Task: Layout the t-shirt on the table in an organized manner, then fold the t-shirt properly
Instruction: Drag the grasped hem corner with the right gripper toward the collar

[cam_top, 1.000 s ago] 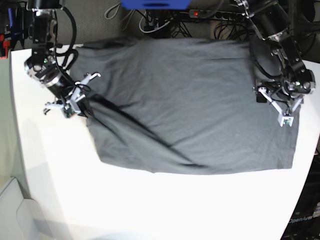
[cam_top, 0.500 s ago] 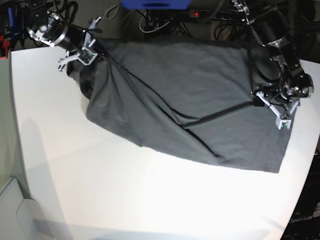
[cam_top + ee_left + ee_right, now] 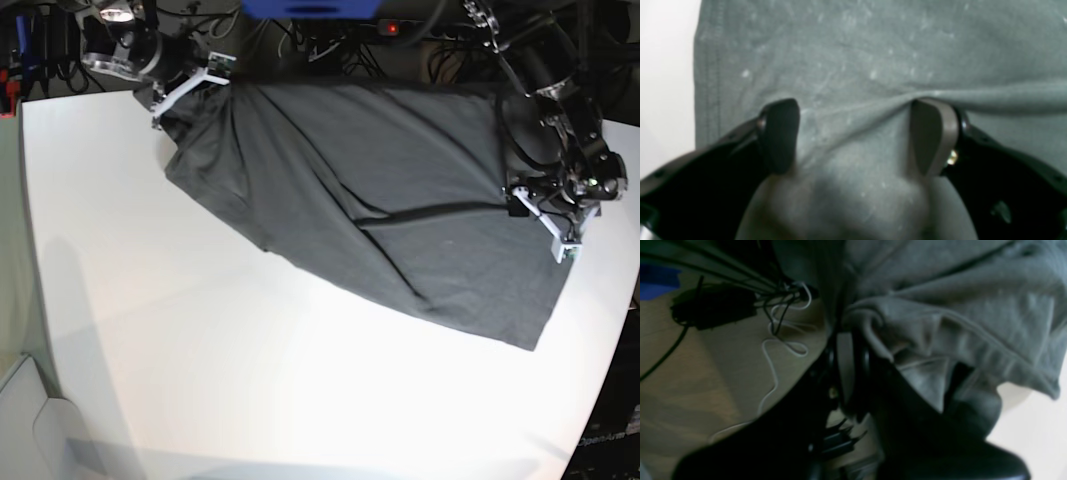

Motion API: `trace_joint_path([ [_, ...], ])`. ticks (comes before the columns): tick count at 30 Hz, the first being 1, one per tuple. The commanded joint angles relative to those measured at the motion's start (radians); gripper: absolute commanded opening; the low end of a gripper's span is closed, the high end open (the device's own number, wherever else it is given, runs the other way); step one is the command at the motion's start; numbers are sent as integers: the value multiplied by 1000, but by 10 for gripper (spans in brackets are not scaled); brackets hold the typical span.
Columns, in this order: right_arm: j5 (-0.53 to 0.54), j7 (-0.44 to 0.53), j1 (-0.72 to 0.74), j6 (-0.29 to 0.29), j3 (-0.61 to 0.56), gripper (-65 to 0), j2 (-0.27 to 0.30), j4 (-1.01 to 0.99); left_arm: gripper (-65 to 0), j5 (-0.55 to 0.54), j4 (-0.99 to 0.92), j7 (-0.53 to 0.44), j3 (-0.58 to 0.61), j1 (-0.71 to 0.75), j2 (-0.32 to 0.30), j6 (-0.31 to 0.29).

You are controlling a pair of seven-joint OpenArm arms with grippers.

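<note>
Two grippers are at the dark charcoal-grey cloth t-shirt (image 3: 370, 200), and much of it is hard to read: no collar or sleeve can be picked out, and in the right wrist view the gathered cloth (image 3: 940, 323) is a blurred bunch of folds that hides the fingertips. The shirt lies on the large plain white table (image 3: 200, 380), spread as a slanted sheet whose long axis runs from the table's far edge, near the right gripper (image 3: 190, 82), down to a pointed corner toward the table's opposite side; a dark crease runs across its middle. The right gripper is clamped tight on the shirt's far corner, lifting it at the table's back edge, with tangled black and white cables (image 3: 780, 316) on the brown floor behind it. The left gripper (image 3: 560, 225) hovers just above the shirt near the table's other side edge; in the left wrist view its black fingers (image 3: 780, 133) stand wide apart, just above the fabric (image 3: 853, 60) with a ridge of cloth between them, not pinching it. The shirt's stitched hem (image 3: 706, 83) lies just beside bare table there.
</note>
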Motion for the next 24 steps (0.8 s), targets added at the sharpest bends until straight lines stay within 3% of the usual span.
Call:
trace_joint_path([
  [1, -18, -6, 45, -78, 37, -650, -7, 41, -138, -5, 14, -9, 0, -16, -12, 1],
  [8, -18, -29, 141, -78, 177, -650, -171, 89, -138, -5, 14, -9, -1, -13, -11, 1],
  [15, 20, -35, 187, -78, 192, -650, -197, 90, -138, -5, 24, -8, -3, 0, -11, 1],
  [20, 86, -118, 262, -78, 262, -650, -245, 92, -138, -5, 21, -8, -4, 0, -11, 1],
  [24, 134, -161, 327, -78, 274, -650, -245, 93, -138, -5, 19, -8, -7, 0, -12, 1],
])
